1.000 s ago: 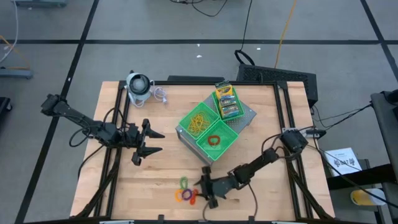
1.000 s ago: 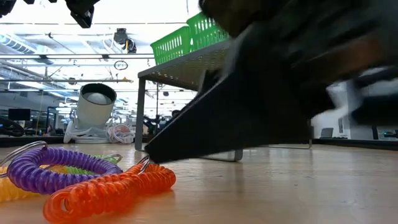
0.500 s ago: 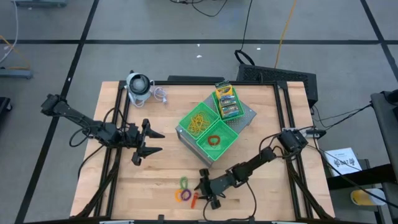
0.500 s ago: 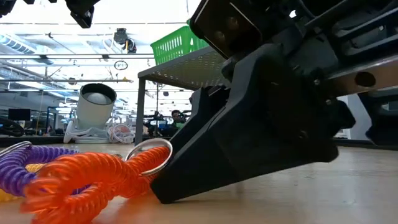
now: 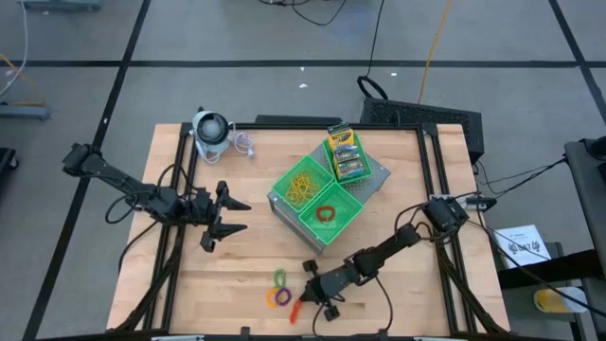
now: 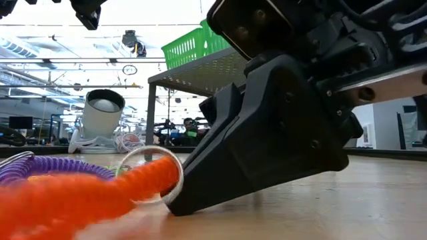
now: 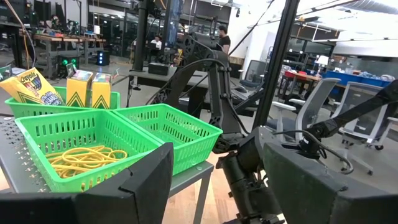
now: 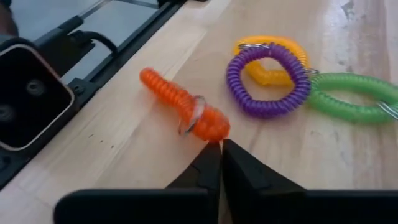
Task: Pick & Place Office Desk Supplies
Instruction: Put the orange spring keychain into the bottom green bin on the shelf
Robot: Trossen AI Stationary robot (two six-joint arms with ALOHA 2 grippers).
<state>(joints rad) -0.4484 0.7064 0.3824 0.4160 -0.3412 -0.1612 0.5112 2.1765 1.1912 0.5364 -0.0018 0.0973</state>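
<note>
Right wrist view shows the right gripper (image 8: 221, 146) down at the tabletop with its two dark fingers pressed together, their tips touching the near end of the orange coil ring (image 8: 183, 106), which lies stretched out straight on the wood with its metal key ring about its middle. Just beyond it lie the purple coil ring (image 8: 267, 84), resting over the yellow coil ring (image 8: 267, 53), and the green coil ring (image 8: 354, 99) touching the purple one's side. From above, the right gripper (image 5: 317, 294) sits near the front edge of the wooden table (image 5: 237, 265), with the orange coil ring (image 5: 296, 308) at its tip and the other coils just beside it toward the left arm. In the low view the orange coil ring (image 6: 80, 197) runs blurred from the dark fingertip, the purple coil ring (image 6: 60, 168) behind it. Farther back, at the table's middle, the green trays (image 5: 317, 194) stand on a grey base: one holds the rubber bands (image 5: 303, 187), one a red ring (image 5: 326, 213), one the crayon boxes (image 5: 345, 152). The left gripper (image 5: 227, 216) hovers well apart over the table's left side, fingers spread and holding nothing. A grey-white round gadget (image 5: 210, 128) stands at the far left corner.
</note>
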